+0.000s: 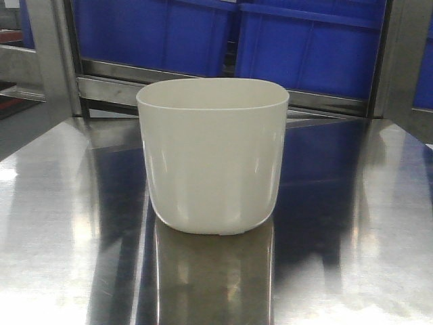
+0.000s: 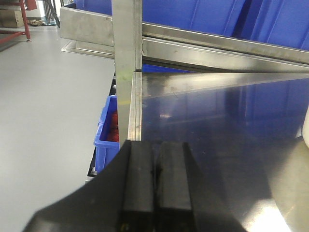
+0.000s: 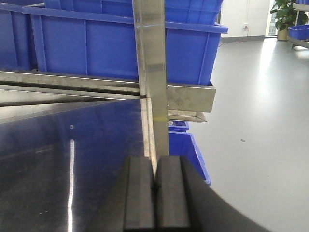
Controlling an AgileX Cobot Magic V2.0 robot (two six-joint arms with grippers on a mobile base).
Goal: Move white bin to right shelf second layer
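Observation:
The white bin [image 1: 212, 154] stands upright in the middle of the steel tabletop [image 1: 352, 223], a glossy cream tub with a rounded-square mouth. A sliver of it shows at the right edge of the left wrist view [image 2: 306, 126]. My left gripper [image 2: 155, 145] is shut and empty, over the table's left edge, well left of the bin. My right gripper [image 3: 154, 162] is shut and empty, over the table's right edge beside a steel post [image 3: 153, 72]. The right shelf second layer with roller tracks is out of view. Neither gripper shows in the front view.
Big blue crates [image 1: 308, 44] sit on a steel rail behind the table. Steel uprights stand at the table's left [image 2: 127, 63] and right corners. Smaller blue crates sit low by the floor left [image 2: 107, 133] and right [image 3: 193, 150] of the table. Grey floor lies on both sides.

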